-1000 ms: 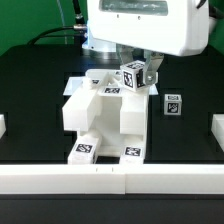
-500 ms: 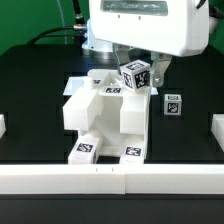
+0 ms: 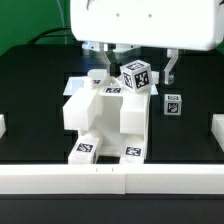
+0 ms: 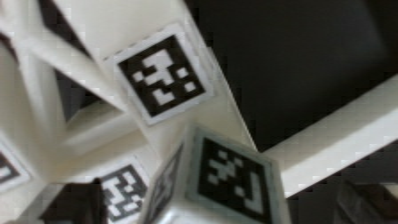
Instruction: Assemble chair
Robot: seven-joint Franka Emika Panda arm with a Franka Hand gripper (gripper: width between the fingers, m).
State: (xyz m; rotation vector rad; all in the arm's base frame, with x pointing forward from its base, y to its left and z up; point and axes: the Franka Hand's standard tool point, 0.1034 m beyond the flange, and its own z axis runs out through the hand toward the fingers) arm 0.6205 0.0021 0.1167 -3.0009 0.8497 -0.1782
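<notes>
Glossy white two-finger gripper [image 3: 141, 68] spread wide, fingers [image 3: 170, 68] either side of small matte white tagged cube [image 3: 138, 76], not pinching it. That cube sits on the top rear of the matte white blocky plastic chair body [image 3: 100, 115] mid black table [image 3: 30, 90]. Second small tagged white cube [image 3: 172, 103] lies on the table near the body, on the exterior view's right; the wrist view shows the cube between the fingers, the tagged body and black table.

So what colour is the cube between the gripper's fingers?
Small cube: white, black-and-white square tags; best in the exterior view.

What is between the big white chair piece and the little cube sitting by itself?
Nothing: just bare black table between the chair and the lone small cube, in the exterior view.
</notes>
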